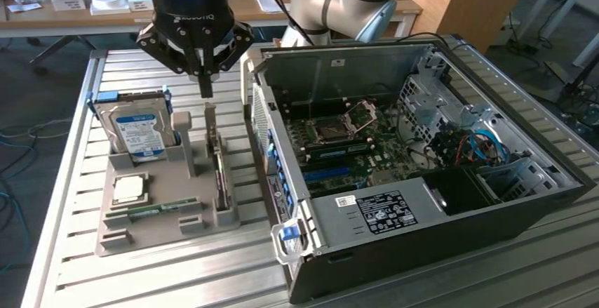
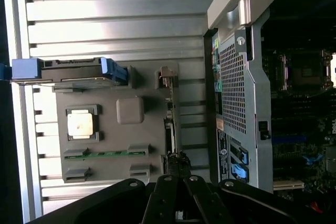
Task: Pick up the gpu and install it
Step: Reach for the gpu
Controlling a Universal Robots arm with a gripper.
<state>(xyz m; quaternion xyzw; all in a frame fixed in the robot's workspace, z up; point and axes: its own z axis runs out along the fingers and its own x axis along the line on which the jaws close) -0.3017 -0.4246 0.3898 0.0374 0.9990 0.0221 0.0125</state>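
The gpu [image 1: 218, 164] stands on its edge in a slot of the grey holder tray [image 1: 159, 236], its pale bracket end toward the back of the table. In the wrist view the gpu [image 2: 169, 121] is a thin dark line on the tray [image 2: 107, 136]. My black gripper [image 1: 204, 89] hangs just above the card's bracket end, a small gap apart, fingers pointing down and pressed together with nothing between them. In the wrist view the gripper [image 2: 176, 160] has its tips meeting over one end of the card.
The tray also carries a blue-labelled hard drive [image 1: 139, 129], a CPU [image 1: 129, 189] and a RAM stick [image 1: 154, 208]. The open computer case [image 1: 524, 203] lies at the exterior view's right, close beside the tray, with its motherboard [image 1: 360, 146] exposed. Both rest on a slatted metal table [image 1: 112, 280].
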